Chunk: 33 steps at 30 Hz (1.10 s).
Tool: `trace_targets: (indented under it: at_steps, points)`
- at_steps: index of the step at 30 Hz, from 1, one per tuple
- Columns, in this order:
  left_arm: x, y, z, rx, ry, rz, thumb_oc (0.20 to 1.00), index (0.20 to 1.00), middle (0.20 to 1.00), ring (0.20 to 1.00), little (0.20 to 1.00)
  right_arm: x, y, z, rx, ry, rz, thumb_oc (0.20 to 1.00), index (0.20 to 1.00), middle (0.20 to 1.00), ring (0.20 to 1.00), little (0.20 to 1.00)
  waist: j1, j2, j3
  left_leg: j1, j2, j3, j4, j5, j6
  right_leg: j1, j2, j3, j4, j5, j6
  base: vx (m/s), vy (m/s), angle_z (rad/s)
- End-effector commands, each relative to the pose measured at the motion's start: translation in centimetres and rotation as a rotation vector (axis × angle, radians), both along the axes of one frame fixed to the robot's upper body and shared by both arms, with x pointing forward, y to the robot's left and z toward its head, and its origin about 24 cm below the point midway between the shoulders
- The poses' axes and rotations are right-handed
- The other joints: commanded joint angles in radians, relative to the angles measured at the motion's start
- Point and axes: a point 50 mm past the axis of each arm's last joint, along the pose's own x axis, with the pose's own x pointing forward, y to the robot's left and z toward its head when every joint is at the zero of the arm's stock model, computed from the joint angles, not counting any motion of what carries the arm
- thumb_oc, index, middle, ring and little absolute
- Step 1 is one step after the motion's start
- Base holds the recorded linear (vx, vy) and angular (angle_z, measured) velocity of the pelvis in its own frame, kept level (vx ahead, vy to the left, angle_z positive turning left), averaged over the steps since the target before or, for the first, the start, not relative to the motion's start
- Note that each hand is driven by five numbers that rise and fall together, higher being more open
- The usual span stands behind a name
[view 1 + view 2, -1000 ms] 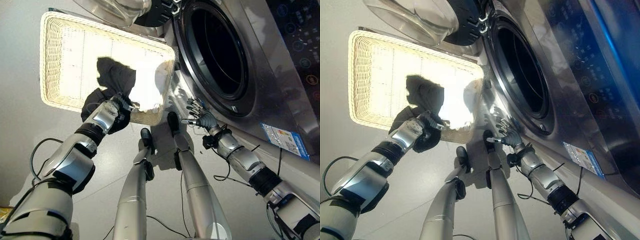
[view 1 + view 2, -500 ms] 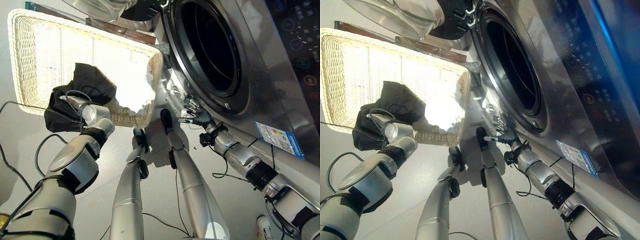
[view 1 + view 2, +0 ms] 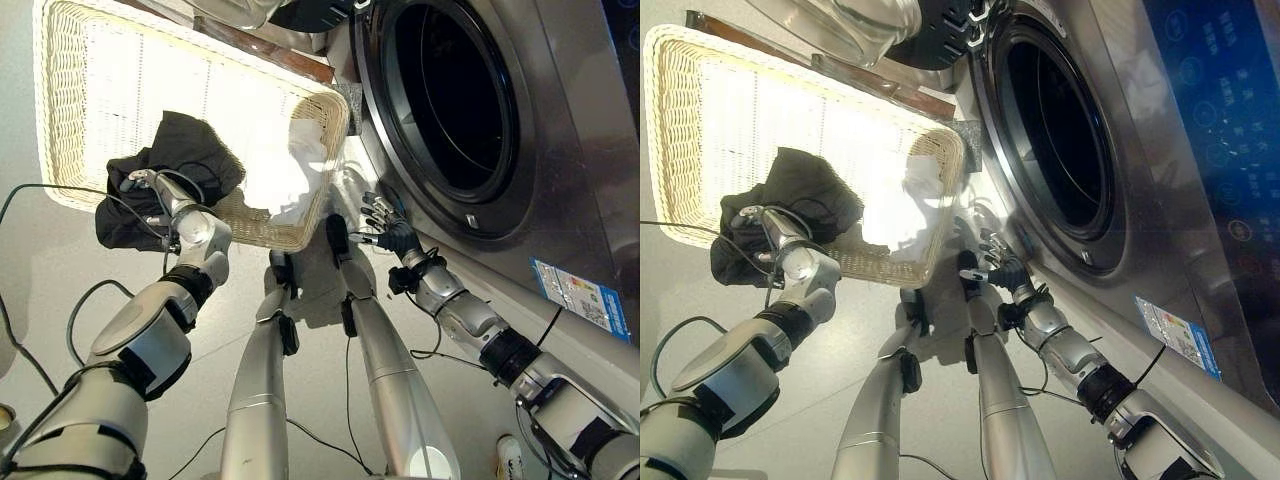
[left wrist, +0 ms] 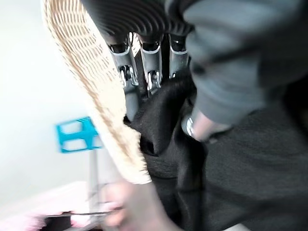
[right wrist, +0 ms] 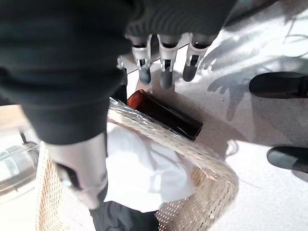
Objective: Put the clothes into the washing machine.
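Observation:
A black garment (image 3: 190,150) lies in the wicker basket (image 3: 70,60) and hangs over its near rim. My left hand (image 3: 165,200) is shut on this garment at the rim; in the left wrist view its fingers (image 4: 151,72) and thumb dig into the black cloth (image 4: 240,168). A white garment (image 3: 290,180) lies in the basket's corner nearest the washing machine. The machine's round drum opening (image 3: 450,100) stands dark, its door (image 3: 240,10) swung open at the top. My right hand (image 3: 385,228) hovers open below the opening, holding nothing; its fingers (image 5: 166,72) are straight.
The basket stands on the pale floor just left of the machine's front (image 3: 560,180). A brown block (image 5: 163,113) lies between the basket's rim (image 5: 211,163) and the machine. A person's shoe (image 3: 508,455) stands on the floor at the lower right.
The camera has shifted. My left hand has moved left along the basket's near rim with the black garment in its grip. My right hand stays by the machine's front.

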Motion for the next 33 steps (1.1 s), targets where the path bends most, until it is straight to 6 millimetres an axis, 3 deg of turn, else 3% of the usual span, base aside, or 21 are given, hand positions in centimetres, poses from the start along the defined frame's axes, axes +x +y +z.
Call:
trace_targets:
  at_steps: [1,4,7,9,12,17,18,20,21,22,27,28,30,33]
  points:
    - [-1.5,5.1,-0.9,-0.402,-0.314,0.02,0.2,0.2,0.2,0.2,0.2,-1.0,-0.2,0.3,0.085,-0.026,0.006,1.0,1.0,1.0,1.0,1.0,0.035,-0.024,-0.014,0.018,-0.017,0.021,-0.05,0.086,-0.072,0.039,-0.002,-0.045,0.003,-0.041,0.089,0.0,0.0,0.0]
    - [-1.4,6.0,-1.0,-0.634,-0.507,-0.035,0.2,0.2,0.2,0.2,0.2,-1.0,-0.5,0.3,0.077,-0.018,0.003,1.0,1.0,1.0,1.0,1.0,0.036,-0.013,-0.014,0.029,-0.019,0.018,-0.056,0.094,-0.073,0.049,0.001,-0.046,0.012,-0.053,0.085,0.0,0.0,0.0]
    - [-1.2,6.3,-0.5,-0.721,-0.612,-0.072,0.2,0.2,0.2,0.2,0.2,-0.9,-0.7,0.2,0.069,-0.013,0.002,1.0,1.0,1.0,1.0,1.0,0.037,-0.007,-0.014,0.035,-0.019,0.016,-0.054,0.096,-0.074,0.057,0.001,-0.048,0.017,-0.059,0.084,0.0,0.006,0.01]
    - [-0.9,6.2,1.2,-0.929,-0.847,-0.143,0.2,0.2,0.2,0.2,0.2,-1.1,-1.0,0.2,0.055,-0.004,-0.01,1.0,1.0,1.0,1.0,1.0,0.042,0.005,-0.014,0.049,-0.021,0.012,-0.051,0.094,-0.076,0.071,-0.001,-0.052,0.019,-0.068,0.081,0.01,0.026,0.08]
    - [-1.1,6.4,2.9,-1.081,-1.077,-0.217,0.2,0.2,0.2,0.2,0.2,-1.6,-1.4,-0.1,0.047,0.002,-0.026,1.0,1.0,1.0,1.0,1.0,0.05,0.015,-0.014,0.067,-0.022,0.007,-0.055,0.088,-0.074,0.089,-0.005,-0.059,0.022,-0.081,0.078,-0.01,0.0,0.12]
    - [-1.5,5.4,3.2,-1.376,-1.426,-0.366,0.2,0.2,0.2,0.2,0.2,-2.5,-1.2,-0.9,0.05,0.005,-0.04,1.0,1.0,1.0,1.0,1.0,0.069,0.021,-0.014,0.1,-0.023,-0.002,-0.072,0.086,-0.069,0.122,-0.004,-0.074,0.031,-0.105,0.069,-0.03,-0.031,0.06]
    - [-1.6,4.5,3.8,-1.494,-1.544,-0.471,0.2,0.2,0.2,0.2,0.2,-2.7,-0.9,-1.1,0.055,-0.002,-0.04,1.0,1.0,1.0,1.0,1.0,0.075,0.022,-0.014,0.108,-0.021,-0.005,-0.078,0.085,-0.068,0.128,-0.001,-0.077,0.037,-0.114,0.066,-0.02,-0.03,0.08]
    - [-1.8,4.0,4.1,-1.564,-1.597,-0.548,0.2,0.2,0.2,0.2,0.2,-2.9,-0.9,-1.2,0.058,-0.008,-0.041,1.0,1.0,1.0,1.0,1.0,0.079,0.023,-0.014,0.114,-0.021,-0.006,-0.081,0.085,-0.067,0.132,0.0,-0.079,0.039,-0.117,0.065,-0.02,-0.036,0.09]
    - [-2.1,3.2,4.7,-1.665,-1.643,-0.683,0.2,0.2,0.2,0.2,0.2,-3.1,-0.8,-1.2,0.066,-0.016,-0.043,1.0,1.0,1.0,1.0,1.0,0.086,0.024,-0.014,0.123,-0.021,-0.008,-0.089,0.085,-0.066,0.141,0.001,-0.082,0.04,-0.122,0.065,-0.03,-0.075,0.09]
    - [-2.8,1.7,5.0,-1.831,-1.646,-0.865,0.2,0.2,0.2,0.2,0.2,-3.7,-0.8,-1.4,0.08,-0.028,-0.047,1.0,1.0,1.0,1.0,1.0,0.097,0.027,-0.014,0.14,-0.023,-0.014,-0.101,0.085,-0.065,0.157,0.003,-0.086,0.039,-0.127,0.063,-0.03,-0.074,0.06]
    - [-4.4,-1.4,4.4,-2.072,-1.552,-1.158,0.2,0.2,0.2,0.2,0.2,-4.2,-0.5,-1.4,0.088,-0.054,-0.046,1.0,1.0,1.0,1.0,1.0,0.118,0.035,-0.014,0.168,-0.027,-0.027,-0.125,0.088,-0.061,0.184,0.005,-0.094,0.037,-0.135,0.062,-0.03,-0.044,0.09]
    - [-5.4,-2.9,4.6,-2.192,-1.458,-1.306,0.2,0.2,0.2,0.2,0.2,-4.3,-0.4,-1.3,0.085,-0.068,-0.046,1.0,1.0,1.0,1.0,1.0,0.13,0.042,-0.014,0.19,-0.029,-0.035,-0.142,0.093,-0.06,0.203,0.005,-0.099,0.033,-0.138,0.062,-0.03,-0.016,0.19]
    - [-6.2,-3.6,4.8,-2.28,-1.378,-1.401,0.2,0.2,0.2,0.2,0.2,-4.3,-0.4,-1.1,0.082,-0.078,-0.041,1.0,1.0,1.0,1.0,1.0,0.137,0.047,-0.014,0.203,-0.031,-0.039,-0.15,0.094,-0.059,0.215,0.003,-0.102,0.03,-0.139,0.061,-0.03,-0.008,0.1]
    - [-8.6,-6.1,5.4,-2.422,-1.011,-1.669,0.2,0.2,0.2,0.2,0.2,-4.3,-0.3,0.3,0.061,-0.157,0.0,1.0,1.0,1.0,1.0,1.0,0.159,0.063,-0.014,0.236,-0.038,-0.053,-0.174,0.101,-0.056,0.246,-0.004,-0.114,0.021,-0.14,0.062,-0.06,-0.001,0.05]
